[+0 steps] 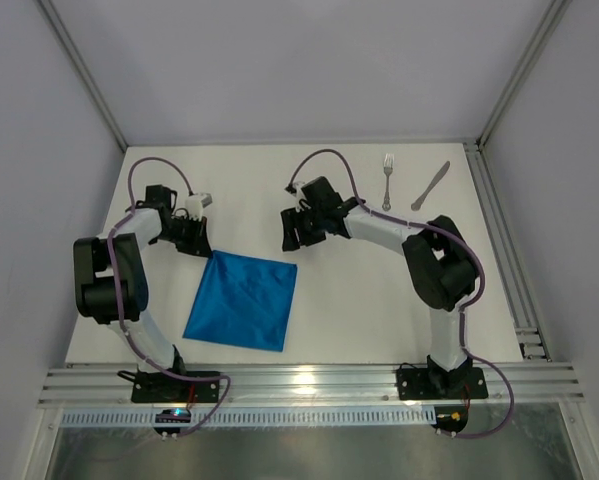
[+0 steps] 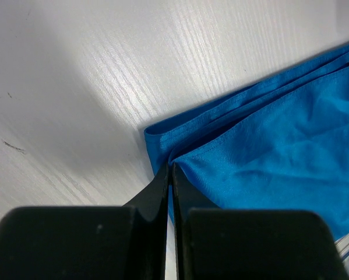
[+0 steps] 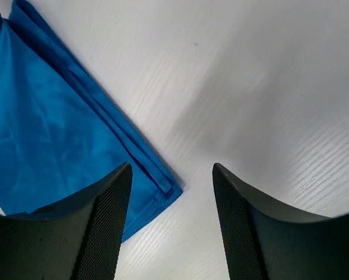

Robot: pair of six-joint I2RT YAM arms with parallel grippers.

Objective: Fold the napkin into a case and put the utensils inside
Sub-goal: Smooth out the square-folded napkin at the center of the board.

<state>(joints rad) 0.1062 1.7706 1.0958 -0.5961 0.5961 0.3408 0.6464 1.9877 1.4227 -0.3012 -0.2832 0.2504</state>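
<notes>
At centre-left of the top view, the napkin (image 1: 241, 300) is lying flat. The left gripper (image 1: 200, 246) is clenching, apparently pinching, its upper-left corner. The right gripper (image 1: 297, 238) is hanging released just above the upper-right corner.

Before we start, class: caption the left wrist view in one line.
Left gripper pinches a corner of the blue napkin on the white table.

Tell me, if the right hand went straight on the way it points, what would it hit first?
Probably the napkin's corner, which sits in line with the open right hand; depth is unclear, so maybe the bare table beside it.
</notes>
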